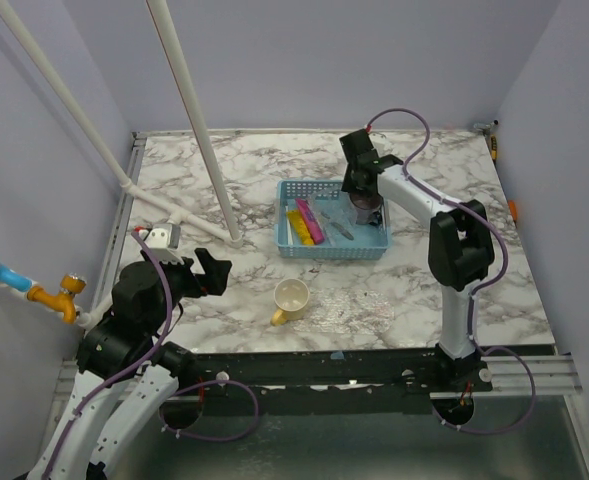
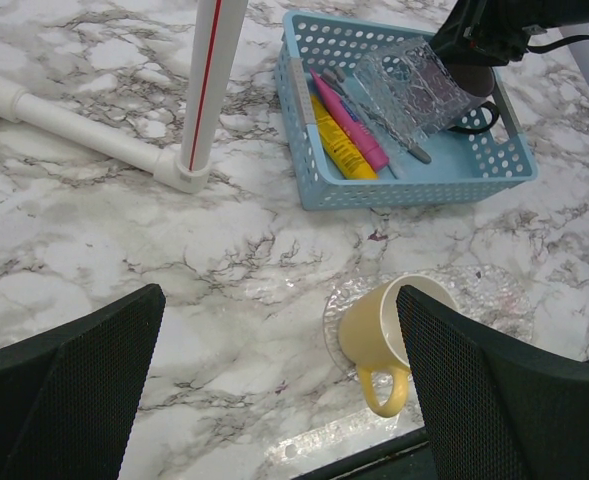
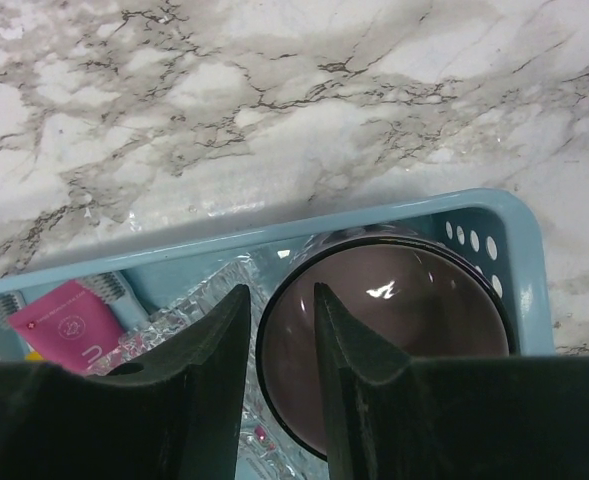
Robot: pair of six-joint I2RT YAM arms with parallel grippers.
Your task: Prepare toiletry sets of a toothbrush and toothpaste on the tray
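Note:
The blue perforated tray [image 1: 332,250] [image 2: 414,190] [image 3: 374,215] holds a pink tube [image 1: 308,220] [image 2: 354,130] [image 3: 69,325] lying beside a yellow tube [image 1: 296,228] [image 2: 336,148]. Thin brushes lie alongside them, one of them grey [image 1: 336,222] [image 2: 414,152]. A translucent purple mug [image 1: 367,212] [image 3: 394,320] stands at the tray's right end. My right gripper [image 1: 362,200] [image 3: 279,290] reaches down over its rim, one finger inside and one outside, with a gap still showing. My left gripper [image 1: 214,270] [image 2: 279,300] hovers wide open over bare marble, holding nothing.
A yellow mug [image 1: 292,298] [image 2: 394,325] stands upright on a clear textured disc in front of the tray. Another clear textured piece [image 2: 414,85] leans inside the tray against the purple mug. White pipes [image 1: 199,130] [image 2: 209,90] cross the left half of the table.

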